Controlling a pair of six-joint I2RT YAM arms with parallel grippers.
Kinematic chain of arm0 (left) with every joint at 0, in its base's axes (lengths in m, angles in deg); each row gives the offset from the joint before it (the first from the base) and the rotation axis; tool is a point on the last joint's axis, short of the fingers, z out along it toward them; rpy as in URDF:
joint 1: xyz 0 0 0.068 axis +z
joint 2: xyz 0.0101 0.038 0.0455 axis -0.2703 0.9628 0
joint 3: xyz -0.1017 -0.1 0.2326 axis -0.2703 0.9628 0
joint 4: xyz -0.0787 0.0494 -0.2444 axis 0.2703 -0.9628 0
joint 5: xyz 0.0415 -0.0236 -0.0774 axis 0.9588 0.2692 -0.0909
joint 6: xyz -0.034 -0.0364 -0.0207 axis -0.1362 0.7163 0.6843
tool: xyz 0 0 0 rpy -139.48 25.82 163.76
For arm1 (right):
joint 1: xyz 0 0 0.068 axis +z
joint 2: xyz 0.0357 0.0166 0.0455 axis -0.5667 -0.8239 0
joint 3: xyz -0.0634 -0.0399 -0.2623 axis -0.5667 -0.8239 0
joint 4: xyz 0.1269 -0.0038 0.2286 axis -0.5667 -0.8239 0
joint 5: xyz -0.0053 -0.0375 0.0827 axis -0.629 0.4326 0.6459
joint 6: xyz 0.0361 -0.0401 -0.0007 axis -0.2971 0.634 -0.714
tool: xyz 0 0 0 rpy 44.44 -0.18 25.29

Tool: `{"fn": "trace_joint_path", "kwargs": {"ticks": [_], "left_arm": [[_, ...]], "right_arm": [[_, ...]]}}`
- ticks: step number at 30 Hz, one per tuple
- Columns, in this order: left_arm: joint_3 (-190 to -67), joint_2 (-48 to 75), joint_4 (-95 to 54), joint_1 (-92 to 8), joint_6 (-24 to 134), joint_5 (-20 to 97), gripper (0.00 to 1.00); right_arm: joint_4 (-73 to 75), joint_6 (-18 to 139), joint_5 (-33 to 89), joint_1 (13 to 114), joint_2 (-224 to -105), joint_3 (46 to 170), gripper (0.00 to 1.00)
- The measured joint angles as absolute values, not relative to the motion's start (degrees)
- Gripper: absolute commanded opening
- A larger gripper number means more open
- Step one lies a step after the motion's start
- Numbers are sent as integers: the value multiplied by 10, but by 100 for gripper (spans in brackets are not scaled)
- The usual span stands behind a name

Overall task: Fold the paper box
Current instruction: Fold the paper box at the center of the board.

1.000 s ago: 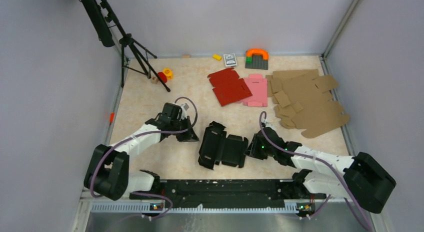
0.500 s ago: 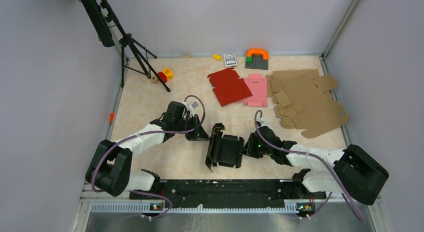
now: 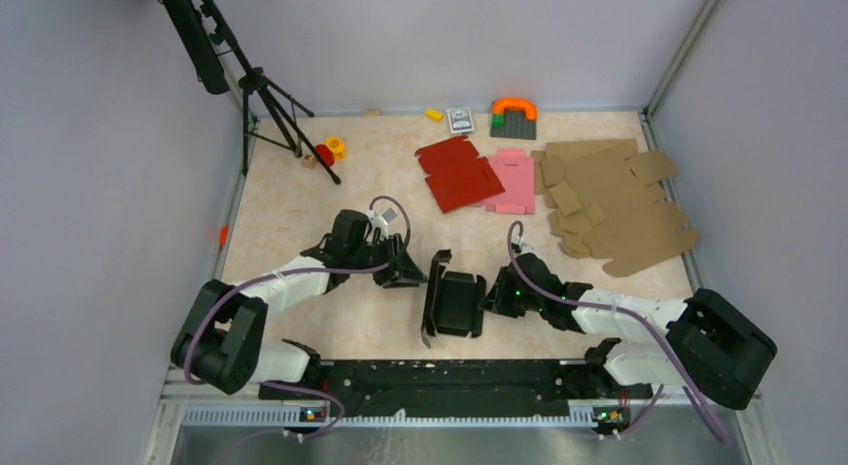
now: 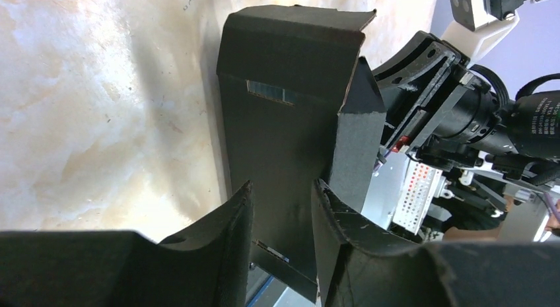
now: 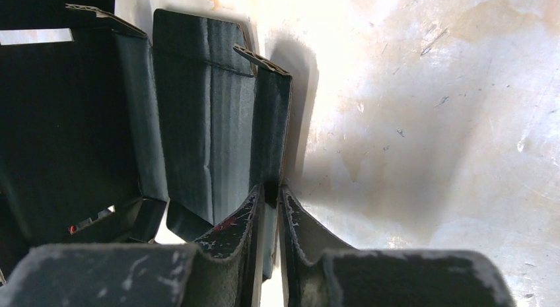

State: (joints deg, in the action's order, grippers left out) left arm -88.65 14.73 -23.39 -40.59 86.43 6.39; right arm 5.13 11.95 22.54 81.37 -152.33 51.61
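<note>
The left gripper [image 3: 410,273] sits just beside the left end of the paper box [image 3: 457,305], which stands half-formed on the table [image 3: 300,195], near the front and between the two arms. In the left wrist view its jaws stand apart and clamp nothing. A tall black panel rises upright just ahead of the gap, with a side tab [image 4: 360,122] angling off its right edge.

The step in hand looks like raising this end wall square while the other end is anchored. The left fingers would do best to press low on the panel, close to its crease, since thin card pushed at its free top edge tends to bow rather than hinge. A slow, level push toward the right should keep the base from skidding. The angled tab probably needs to go inside the side wall, not get trapped outside it.

At the right end, the right gripper [image 3: 497,293] has its jaws nearly closed, pinching a thin upright wall of the box between the pads. That pinch serves as the anchor, so it should hold firm and avoid twisting, or the wall may crease off its score line.
</note>
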Motion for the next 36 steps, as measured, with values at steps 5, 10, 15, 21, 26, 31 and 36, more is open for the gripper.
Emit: {"fn": "trace_joint_path", "kwargs": {"ticks": [5, 10, 15, 21, 26, 31, 36], "left_arm": [[-868, 142, -198, -406, 891, 56, 58], [-845, 107, -164, -406, 918, 54, 47], [-837, 105, -138, -406, 929, 45, 37], [-826, 113, -105, -410, 940, 35, 38], [-824, 113, -86, -416, 951, 26, 29], [-824, 115, -73, -418, 952, 24, 32], [-824, 131, -79, -426, 947, 27, 32]], "right_arm": [[51, 119, 225, 814, -1523, 516, 11], [51, 119, 225, 814, -1523, 516, 10], [51, 119, 225, 816, -1523, 516, 10], [51, 119, 225, 817, -1523, 516, 10], [51, 119, 225, 817, -1523, 516, 9], [51, 119, 225, 817, -1523, 516, 9], [51, 120, 225, 817, -1523, 516, 9]]}}
